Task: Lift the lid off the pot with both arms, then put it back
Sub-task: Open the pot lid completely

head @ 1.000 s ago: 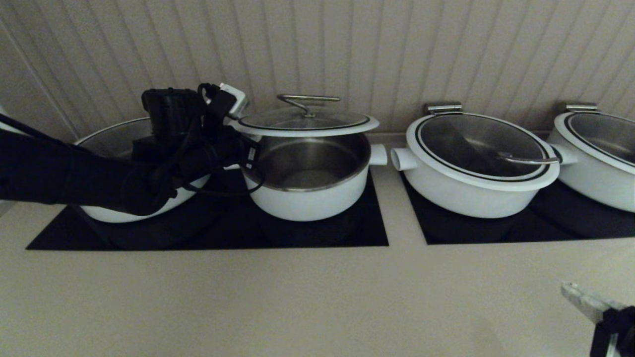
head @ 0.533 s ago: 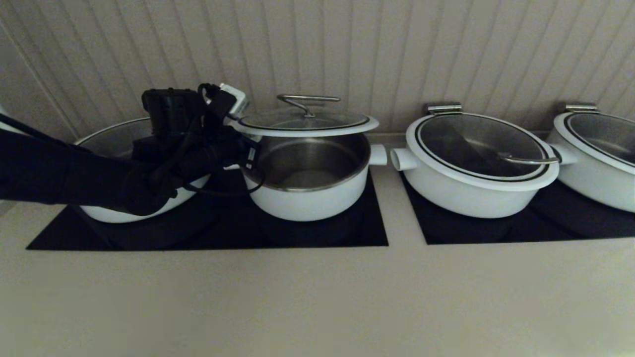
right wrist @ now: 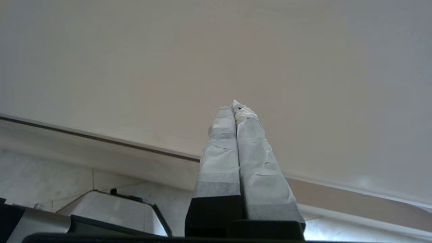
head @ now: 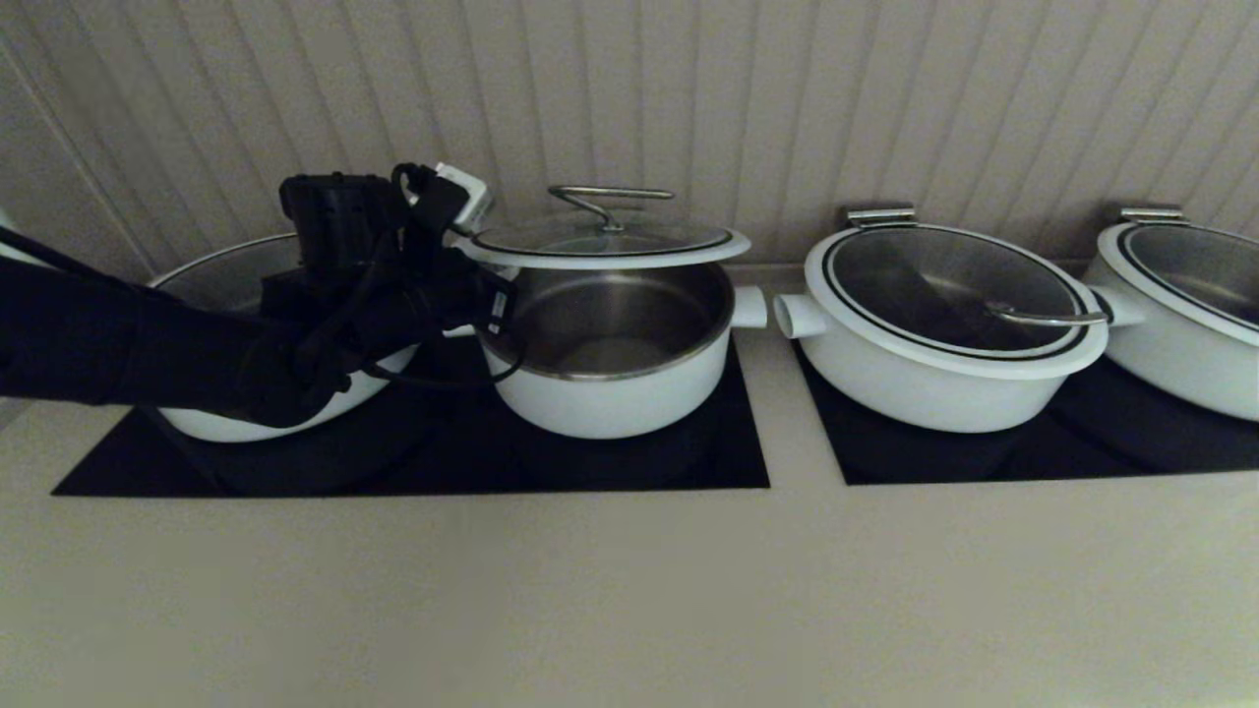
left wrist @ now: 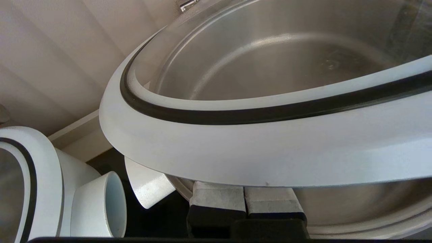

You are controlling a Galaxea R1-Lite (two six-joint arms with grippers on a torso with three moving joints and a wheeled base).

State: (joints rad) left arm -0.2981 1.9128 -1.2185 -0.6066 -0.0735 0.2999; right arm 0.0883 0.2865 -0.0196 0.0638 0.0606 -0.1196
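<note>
The lid [head: 605, 241], glass with a white rim and a steel bar handle, hangs a little above the small deep white pot [head: 610, 393], whose steel inside shows open beneath it. My left gripper [head: 470, 248] is at the lid's left edge. In the left wrist view its fingers [left wrist: 217, 197] lie pressed together right under the lid's white rim [left wrist: 270, 148], tips hidden by it, with the pot's stubby handle [left wrist: 148, 185] beside them. My right gripper [right wrist: 236, 106] is shut and empty, out of the head view, over the beige counter's edge.
A wider white pot [head: 197, 423] stands at the left, partly behind my left arm. Two more wide lidded pots [head: 949, 324] [head: 1190, 305] stand at the right. All sit on black cooktops [head: 689, 462] close to the ribbed back wall.
My right gripper, seen a second ago in the head view's lower right corner, has dropped out of that view. The lid and left arm have barely moved.
</note>
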